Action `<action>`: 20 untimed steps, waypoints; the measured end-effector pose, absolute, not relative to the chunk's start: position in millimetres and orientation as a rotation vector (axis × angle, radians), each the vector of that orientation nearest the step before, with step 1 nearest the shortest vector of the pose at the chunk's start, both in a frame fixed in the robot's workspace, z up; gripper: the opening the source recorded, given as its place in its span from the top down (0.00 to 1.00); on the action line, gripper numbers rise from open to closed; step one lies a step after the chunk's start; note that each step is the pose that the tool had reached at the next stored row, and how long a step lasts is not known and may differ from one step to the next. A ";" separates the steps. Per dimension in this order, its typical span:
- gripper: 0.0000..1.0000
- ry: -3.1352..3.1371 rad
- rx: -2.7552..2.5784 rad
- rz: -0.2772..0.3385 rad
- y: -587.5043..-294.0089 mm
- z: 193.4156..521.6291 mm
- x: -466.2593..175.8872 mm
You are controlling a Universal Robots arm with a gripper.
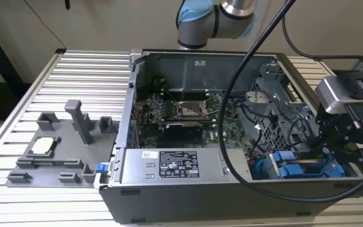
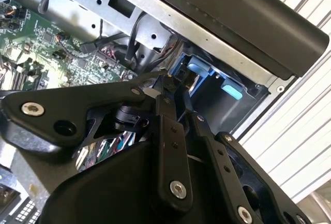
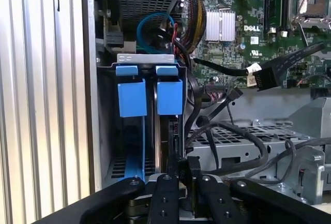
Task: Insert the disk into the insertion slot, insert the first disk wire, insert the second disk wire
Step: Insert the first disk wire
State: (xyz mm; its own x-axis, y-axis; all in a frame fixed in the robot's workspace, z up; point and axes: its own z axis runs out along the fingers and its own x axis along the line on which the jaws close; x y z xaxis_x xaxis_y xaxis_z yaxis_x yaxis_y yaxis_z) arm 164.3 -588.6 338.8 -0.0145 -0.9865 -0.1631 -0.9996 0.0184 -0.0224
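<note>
1. The disk (image 3: 169, 95) stood on edge inside the insertion slot (image 3: 146, 58). Its blue tab was level with that of the other carrier (image 3: 132, 97) just beside it. That matching height suggested it was seated to full depth, so step 1 looked done.
2. The slot occupied a corner of the open computer case (image 1: 188, 189). Both tabs faced the case's open side, apparently so the arm could reach them without obstruction.
3. In the first wrist view the gripper (image 3: 185, 164) hung in line with the disk's edge, at the end away from the tab. That is probably where the disk's connectors sit. It was clamped, most likely on something.
4. A black cable with a flat plug (image 3: 264, 76) hung loose over the motherboard (image 3: 232, 53), well apart from the disk. At least 1 wire therefore seemed not yet plugged in.
5. The case rested on a slotted metal table (image 1: 86, 71). A grey fixture plate (image 1: 48, 142) lay at the exterior view's left, well apart from the slot and likely parked out of the arm's way.
</note>
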 end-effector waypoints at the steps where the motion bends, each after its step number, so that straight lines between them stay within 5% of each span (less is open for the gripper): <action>1: 0.81 2.143 -2.107 0.149 -588.5 338.3 164.3; 20: 0.73 2.143 -2.107 0.149 -588.6 344.8 164.3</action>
